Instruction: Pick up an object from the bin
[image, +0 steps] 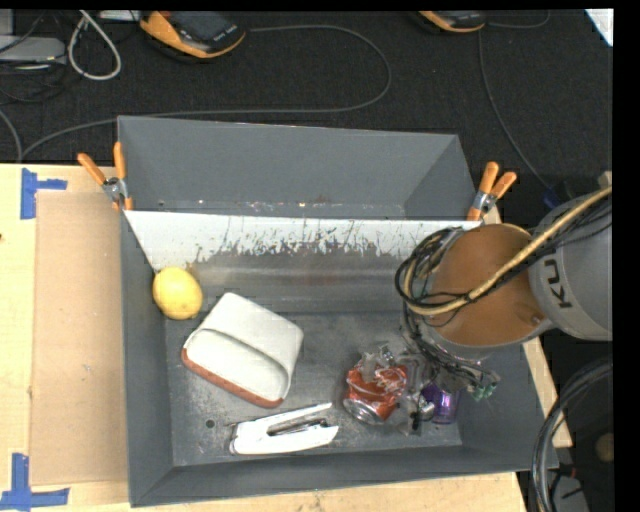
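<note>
A yellow lemon (178, 293) lies at the bin's (150, 400) left wall. Beside it rests a white tub with a red-brown rim (245, 348), and a white stapler (285, 430) lies below. At the lower right, the gripper (428, 392) hangs low over a crushed red can (372, 390) and a small purple piece (441, 403); whether its grip is released or clenched I cannot tell.

The bin's floor (340, 318) is bare along the far wall and mid-right. A lemon (178, 293) and white case (245, 347) fill the left, a stapler (285, 430) the near edge, a crushed can (375, 392) the near right.
</note>
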